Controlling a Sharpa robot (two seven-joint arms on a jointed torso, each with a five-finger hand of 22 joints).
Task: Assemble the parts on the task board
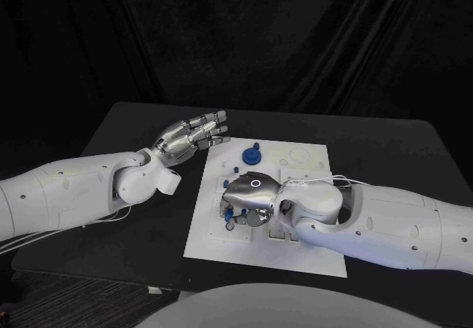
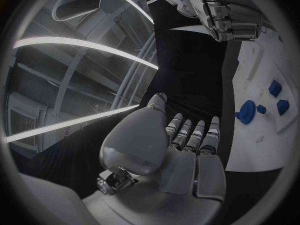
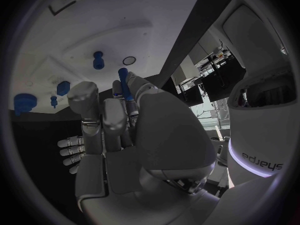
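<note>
Task board, the white rectangular plate (image 1: 296, 249), lies in the middle of the black surface (image 1: 118, 137), directly beneath the right hand (image 1: 249, 198). The right hand pinches a slim blue peg-shaped part (image 3: 124, 82) between its fingers (image 3: 87, 115), the peg's tip projecting beyond the fingertips toward the board. The left hand (image 1: 189, 140) is raised off the board's edge, fingers extended and apart, holding nothing.

Judged step: seating the peg in a receptacle on the board. Which hole is the target cannot be told. Beyond the right fingertips, a round blue part (image 1: 251, 157) and smaller blue pieces (image 3: 62, 88) stand on the board.

Procedure:
- Keep the peg axis square to the board before lowering
- Descend slowly; do not slacken the pinch until the peg seats
- Steer the knuckles away from neighbouring blue pieces
- Keep the left hand off the board unless it shifts
</note>
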